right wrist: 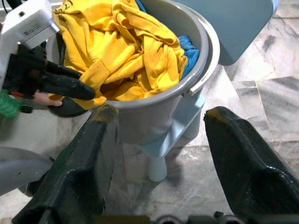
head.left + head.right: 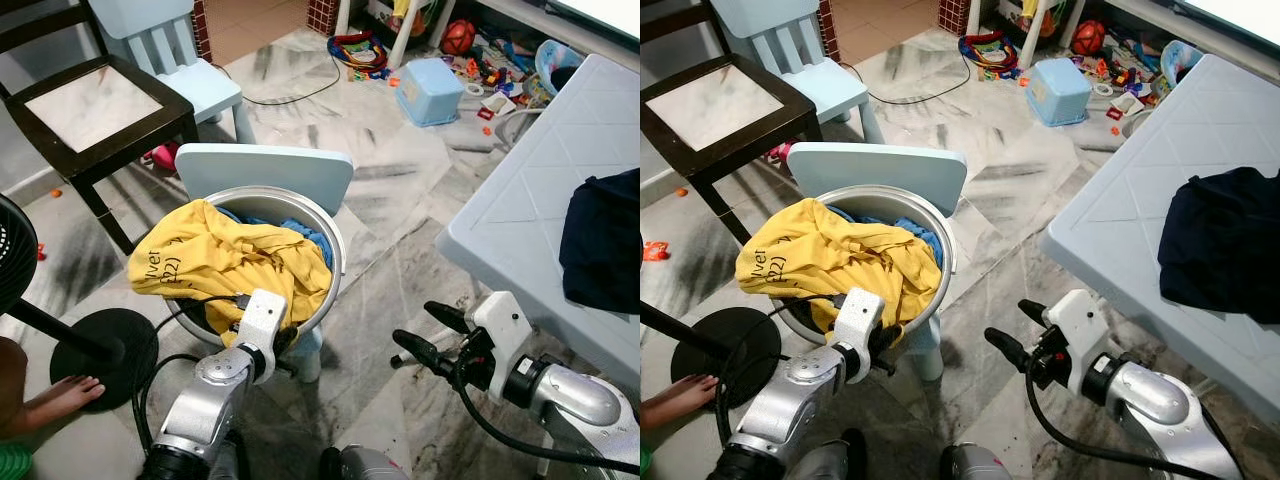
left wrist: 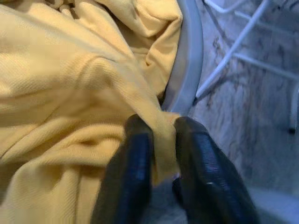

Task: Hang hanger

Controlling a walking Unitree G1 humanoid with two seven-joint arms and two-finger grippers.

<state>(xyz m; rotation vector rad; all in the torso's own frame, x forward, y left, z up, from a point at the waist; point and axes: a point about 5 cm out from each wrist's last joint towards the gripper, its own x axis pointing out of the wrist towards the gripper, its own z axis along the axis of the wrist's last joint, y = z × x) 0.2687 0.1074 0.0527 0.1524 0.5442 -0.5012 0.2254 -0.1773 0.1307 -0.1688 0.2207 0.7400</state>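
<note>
Yellow shirt (image 3: 70,93) pinched in left gripper (image 3: 163,140) over grey tub (image 2: 335,262) rim, right gripper (image 2: 420,330) spread wide

The bucket (image 2: 335,262) on a small blue chair (image 2: 265,172) stands near and left, heaped with a yellow shirt (image 2: 215,255). To the right, bare floor (image 2: 395,270) leaves a passage up to the white table (image 2: 530,190). A fan base (image 2: 100,350) blocks the near left.

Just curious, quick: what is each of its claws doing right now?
Left gripper: shut on a fold of the yellow shirt at the bucket rim.
Right gripper: open, holding nothing.
</note>
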